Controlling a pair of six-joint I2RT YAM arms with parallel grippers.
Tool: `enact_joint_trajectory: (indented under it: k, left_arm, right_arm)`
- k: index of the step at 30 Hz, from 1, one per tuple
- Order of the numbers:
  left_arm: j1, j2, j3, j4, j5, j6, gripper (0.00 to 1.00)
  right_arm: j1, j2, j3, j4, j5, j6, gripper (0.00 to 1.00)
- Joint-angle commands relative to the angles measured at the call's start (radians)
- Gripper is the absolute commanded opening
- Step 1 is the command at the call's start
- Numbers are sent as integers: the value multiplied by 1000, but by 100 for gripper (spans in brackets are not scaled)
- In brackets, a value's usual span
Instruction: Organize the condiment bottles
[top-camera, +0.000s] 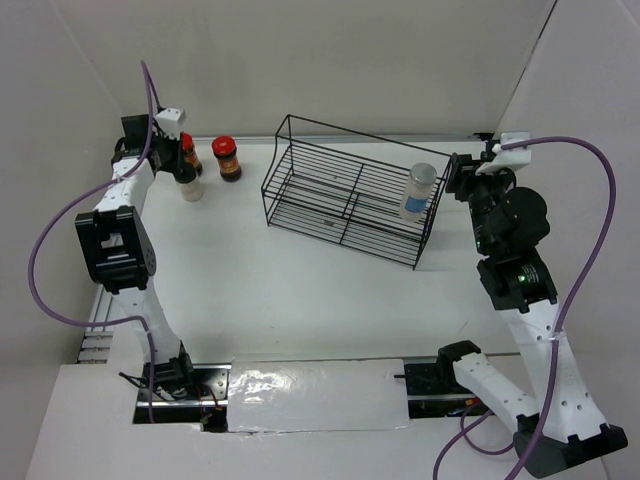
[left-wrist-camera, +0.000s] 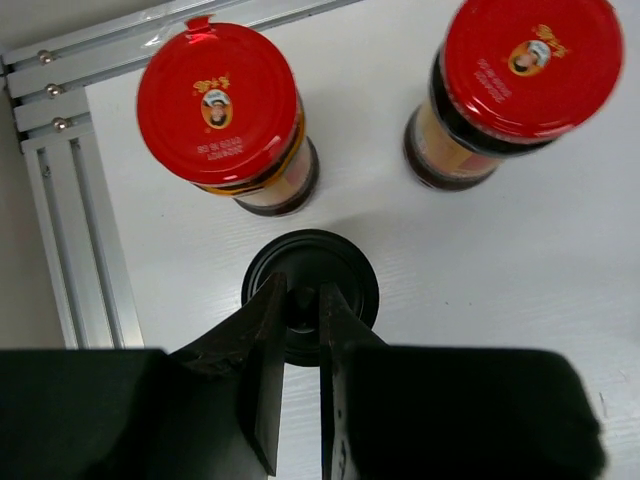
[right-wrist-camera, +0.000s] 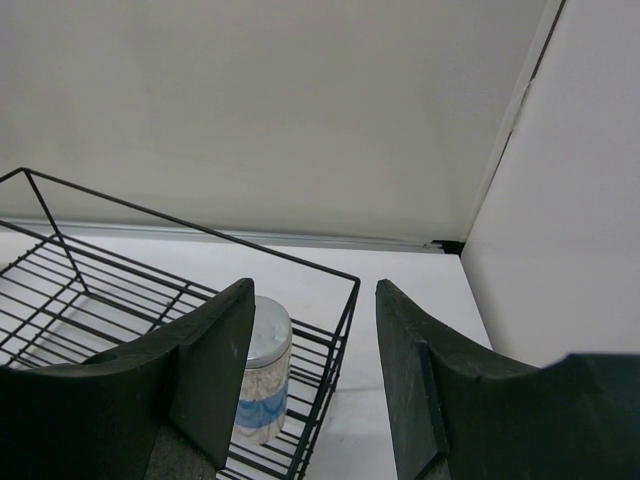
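On the tabletop (top-camera: 300, 290) at far left, a red-lidded jar (left-wrist-camera: 220, 100) and its twin (left-wrist-camera: 530, 60) crowd the black-capped bottle (left-wrist-camera: 350, 270), whose cap the left jaws pinch, while the whitish bottle (right-wrist-camera: 262, 370) stands in the wire rack's (top-camera: 366, 138) right end beside the gaping right jaws, all four bottles upright.

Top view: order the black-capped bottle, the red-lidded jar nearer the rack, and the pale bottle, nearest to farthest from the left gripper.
1. Black-capped bottle, under the left gripper.
2. Red-lidded jar, just right of it.
3. Pale bottle, in the rack's right end.
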Motion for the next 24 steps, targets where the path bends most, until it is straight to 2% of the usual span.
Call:
enact_joint_trajectory:
  k: [1, 8, 13, 20, 24]
  left_arm:
    - [4, -102, 22, -61, 132, 93, 0]
    - [-2, -280, 102, -271, 297, 156, 0]
    - [-42, -369, 174, -372, 360, 179, 0]
    - [-119, -403, 384, -503, 464, 159, 0]
    - [-210, -377, 499, -535, 495, 139, 0]
  right_arm:
    - [-7, -15, 36, -2, 7, 13, 58]
    - [-7, -21, -19, 41, -21, 21, 58]
    - [-7, -18, -42, 56, -34, 19, 58]
    - [-10, -26, -87, 59, -59, 36, 58]
    - [-10, -40, -99, 49, -54, 48, 58]
